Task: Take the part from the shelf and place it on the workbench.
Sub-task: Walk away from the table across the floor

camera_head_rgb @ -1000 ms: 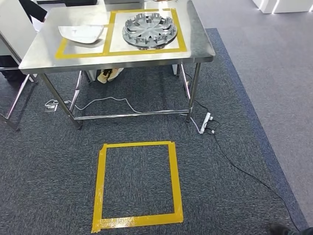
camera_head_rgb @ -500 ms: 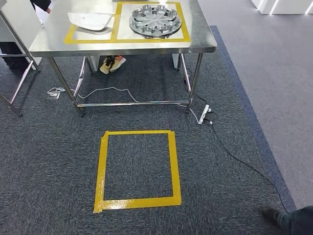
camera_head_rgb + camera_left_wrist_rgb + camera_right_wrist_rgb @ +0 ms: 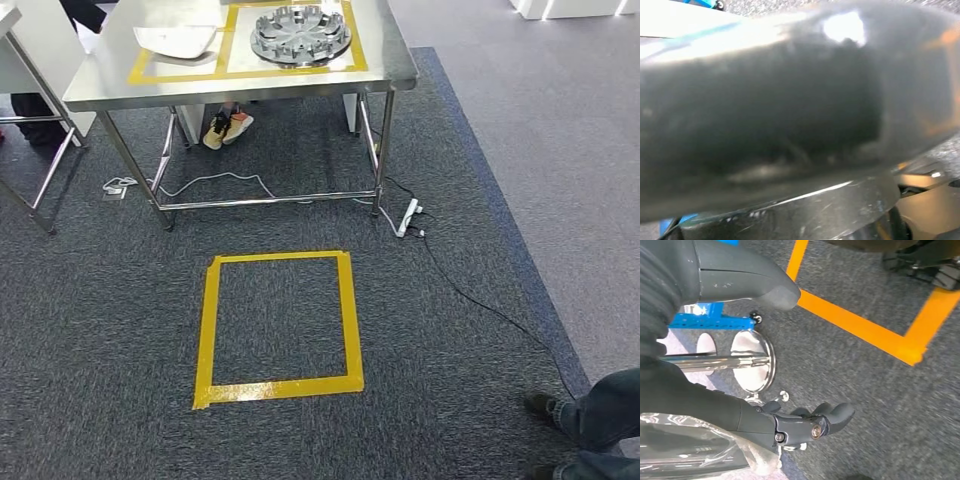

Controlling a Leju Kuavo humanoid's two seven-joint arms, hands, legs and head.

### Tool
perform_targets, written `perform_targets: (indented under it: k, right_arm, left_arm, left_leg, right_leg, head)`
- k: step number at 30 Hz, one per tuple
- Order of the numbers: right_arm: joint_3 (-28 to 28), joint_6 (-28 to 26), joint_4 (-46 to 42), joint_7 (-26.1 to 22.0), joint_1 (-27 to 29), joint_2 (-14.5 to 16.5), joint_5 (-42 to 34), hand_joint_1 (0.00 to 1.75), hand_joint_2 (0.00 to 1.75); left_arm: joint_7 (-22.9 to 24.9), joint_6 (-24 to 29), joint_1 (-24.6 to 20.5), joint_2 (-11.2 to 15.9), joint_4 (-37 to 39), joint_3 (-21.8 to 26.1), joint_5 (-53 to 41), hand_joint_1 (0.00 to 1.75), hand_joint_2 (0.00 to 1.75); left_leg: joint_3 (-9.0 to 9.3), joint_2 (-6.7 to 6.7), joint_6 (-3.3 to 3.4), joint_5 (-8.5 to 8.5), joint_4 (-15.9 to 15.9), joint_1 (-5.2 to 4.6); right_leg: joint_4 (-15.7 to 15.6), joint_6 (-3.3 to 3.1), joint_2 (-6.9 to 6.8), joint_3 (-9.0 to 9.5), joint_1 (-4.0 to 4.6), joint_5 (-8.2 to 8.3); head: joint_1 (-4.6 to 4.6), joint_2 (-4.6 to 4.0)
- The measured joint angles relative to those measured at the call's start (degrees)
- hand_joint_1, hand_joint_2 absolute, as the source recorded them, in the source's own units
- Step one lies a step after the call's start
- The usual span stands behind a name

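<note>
Hubcap [image 3: 301,33] sits on the steel workbench [image 3: 392,60] at 12 o'clock; right hand [image 3: 764,355] fingers spread, empty; left hand's fingers cannot be told.

There is one steel surface [image 3: 106,80]. On it lie two things: one round silver wheel cover [image 3: 300,33] and one white flat part [image 3: 175,38]. Two yellow tape frames are on the surface [image 3: 226,72], side by side, and one yellow tape square [image 3: 205,330] is on the carpet. One white power strip [image 3: 408,217] lies on the floor. Under the surface stand two shoes [image 3: 226,127]. One person's legs [image 3: 596,415] are at the corner.
</note>
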Motion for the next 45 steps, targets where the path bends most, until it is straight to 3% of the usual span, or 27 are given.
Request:
perform_targets:
  k: [1,3,5,7,9,10,13,14,15,16,17,18,19,21,22,24,26,27,29,32,37,45]
  right_arm:
    - [0.0,0.0,0.0,0.0,0.0,0.0,0.0,0.00,1.75]
    - [0.0,0.0,0.0,-0.1,-0.1,0.0,0.0,0.00,1.75]
    - [0.0,0.0,0.0,-0.2,-0.1,0.0,0.0,0.00,1.75]
    - [0.0,0.0,0.0,-0.3,-0.1,0.1,0.1,0.00,1.75]
    - [0.0,0.0,0.0,-0.3,-0.1,0.0,0.1,0.00,1.75]
    - [0.0,0.0,0.0,-0.3,0.0,0.0,0.0,0.00,1.75]
    - [0.0,0.4,0.0,0.0,0.1,0.0,0.0,0.00,0.44]
    - [0.0,0.6,0.0,0.1,0.1,0.0,0.0,0.00,0.00]
    - [-0.1,0.9,0.0,0.2,0.1,0.0,0.0,0.00,0.00]
    - [-0.1,1.2,0.0,0.3,0.2,0.0,-0.1,0.00,0.00]
    - [-0.2,1.5,0.0,0.4,0.2,0.0,-0.1,0.00,0.00]
    - [-0.3,1.8,0.0,0.5,0.2,0.0,-0.1,0.00,0.00]
    - [-0.4,2.0,0.0,0.5,0.1,0.0,-0.2,0.00,0.00]
    - [-0.5,2.3,0.0,0.5,0.0,0.0,-0.2,0.00,0.00]
    - [-0.5,2.5,0.0,0.5,-0.1,0.0,-0.2,0.00,0.00]
    - [-0.5,3.0,0.0,0.6,-0.1,0.0,-0.4,0.00,0.00]
    - [-0.7,3.4,0.0,0.6,0.2,0.0,-0.6,0.00,0.00]
    - [-0.8,3.5,0.0,0.6,0.2,0.0,-0.8,0.00,0.00]
    - [-1.0,3.8,0.0,0.6,0.2,0.0,-1.2,0.00,0.00]
    - [-1.7,4.1,0.0,0.5,0.2,0.0,-2.0,0.00,0.00]
    - [-2.4,4.3,0.0,0.4,0.2,0.0,-2.3,0.00,0.00]
    - [-3.0,4.3,0.0,0.2,0.2,0.0,-2.6,0.00,0.00]
  left_arm:
    - [0.0,0.0,0.0,0.0,0.0,0.0,0.0,0.00,0.00]
    - [0.0,0.0,-0.1,0.0,0.0,0.0,-0.1,0.00,0.00]
    - [0.0,0.0,-0.2,0.0,0.0,0.0,-0.1,0.00,0.00]
    - [0.0,0.0,-0.3,0.1,0.0,0.0,-0.1,0.00,0.00]
    - [-0.1,0.0,-0.3,0.0,0.0,0.0,-0.1,0.00,0.00]
    - [-0.1,0.0,-0.3,0.0,0.0,0.0,-0.1,0.00,0.00]
    - [0.0,0.1,-0.3,-0.1,0.0,-0.1,-0.4,0.00,0.00]
    - [0.1,0.2,-0.3,-0.2,0.0,-0.1,-0.5,0.00,0.00]
    - [0.2,0.2,-0.3,-0.2,0.0,-0.2,-0.6,0.00,0.00]
    - [0.3,0.3,-0.3,-0.2,0.0,-0.3,-0.8,0.00,0.00]
    - [0.5,0.3,-0.3,-0.2,0.0,-0.4,-0.9,0.00,0.00]
    - [0.6,0.3,-0.3,-0.2,0.0,-0.6,-1.0,0.00,0.00]
    - [0.7,0.3,-0.3,-0.2,0.0,-0.6,-1.1,0.00,0.00]
    - [0.7,0.3,-0.3,-0.3,0.0,-0.7,-1.2,0.00,0.00]
    - [0.7,0.2,-0.4,-0.3,0.0,-0.7,-1.3,0.00,0.00]
    - [0.7,0.2,-0.4,-0.3,0.0,-0.8,-1.3,0.00,0.00]
    - [0.7,0.1,-0.3,-0.2,0.0,-0.8,-1.3,0.00,0.00]
    - [0.7,0.1,-0.3,-0.2,0.0,-0.8,-1.3,0.00,0.00]
    - [0.7,0.1,-0.3,-0.2,0.0,-0.9,-1.3,0.00,0.00]
    - [0.7,0.1,-0.3,-0.2,0.0,-0.9,-1.3,0.00,0.00]
    - [0.7,0.1,-0.3,-0.2,0.0,-0.9,-1.3,0.00,0.00]
    - [0.7,0.1,-0.3,-0.2,0.0,-0.9,-1.3,0.00,0.00]
  left_leg:
    - [1.10,-0.01,0.13,1.46,0.5,0.00]
    - [5.92,-0.10,0.71,4.61,-4.4,-0.09]
    - [11.71,-0.28,1.47,3.90,-13.0,-0.34]
    - [14.07,-0.38,1.96,2.29,-17.6,-0.63]
    - [13.36,-0.25,2.51,2.74,-18.3,-0.51]
    - [12.75,-0.15,2.94,3.28,-18.5,-0.41]
    - [10.48,0.06,3.65,5.13,-18.6,-0.29]
    - [9.64,0.14,3.64,5.78,-18.5,-0.31]
    - [8.82,0.23,3.57,6.40,-18.4,-0.31]
    - [8.01,0.32,3.48,6.98,-18.3,-0.31]
    - [7.30,0.37,3.34,7.51,-18.2,-0.31]
    - [6.75,0.39,3.16,7.97,-18.1,-0.31]
    - [6.30,0.38,2.95,8.31,-17.9,-0.40]
    - [5.73,0.38,2.39,8.93,-17.4,-0.64]
    - [5.47,0.39,2.11,9.17,-17.2,-0.75]
    - [5.16,0.35,2.46,8.54,-17.0,-0.83]
    - [5.11,0.29,3.65,8.18,-17.0,-0.86]
    - [5.08,0.26,4.18,8.92,-17.1,-0.84]
    - [4.98,0.21,4.44,10.56,-17.4,-0.77]
    - [4.90,0.15,3.26,11.09,-17.6,-0.58]
    - [4.86,0.14,2.17,10.95,-17.6,-0.49]
    - [4.61,0.14,1.72,10.76,-17.6,-0.50]
  right_leg:
    - [0.5,0.02,-0.03,-1.19,0.09,0.58]
    - [1.8,0.15,-0.03,-3.52,0.19,1.55]
    - [2.8,0.55,0.06,-5.08,0.34,2.32]
    - [3.2,1.19,0.05,-5.89,0.36,3.26]
    - [3.4,1.91,0.14,-6.64,0.23,3.51]
    - [4.2,2.26,0.27,-7.20,0.16,2.34]
    - [12.0,3.11,0.52,-9.67,-0.11,-5.24]
    - [15.5,3.31,0.52,-10.36,-0.17,-6.64]
    - [18.1,3.48,0.52,-10.61,-0.21,-6.54]
    - [19.1,3.57,0.51,-10.06,-0.25,-5.12]
    - [17.9,3.58,0.51,-8.45,-0.31,-3.10]
    - [14.7,3.52,0.50,-5.74,-0.39,-1.52]
    - [10.3,3.40,0.49,-2.27,-0.41,-1.00]
    - [2.3,2.98,0.56,2.93,-0.42,-2.42]
    - [0.3,2.70,0.63,3.90,-0.42,-3.28]
    - [-0.7,2.30,0.65,3.70,-0.46,-3.89]
    - [-0.8,2.03,0.52,3.63,-0.36,-3.75]
    - [-0.7,1.84,0.47,3.59,-0.25,-3.59]
    - [-0.6,1.58,0.37,3.37,-0.08,-3.30]
    - [-0.5,1.45,0.23,3.10,0.06,-3.17]
    - [-0.3,1.34,0.20,3.01,0.10,-3.26]
    - [-0.3,1.32,0.21,2.87,0.00,-3.35]
  head:
    - [-0.02,0.00]
    - [-0.04,0.01]
    - [-0.04,0.01]
    - [-0.03,0.01]
    - [-0.10,0.01]
    - [-0.07,0.00]
    - [0.33,0.00]
    - [0.46,0.01]
    - [0.54,0.01]
    - [0.60,0.01]
    - [0.61,0.01]
    - [0.62,0.01]
    - [0.67,0.01]
    - [0.72,0.01]
    - [0.72,0.01]
    - [0.65,0.01]
    - [0.58,0.01]
    - [0.55,0.01]
    - [0.51,0.01]
    - [0.53,0.01]
    - [0.55,0.01]
    - [0.56,0.01]
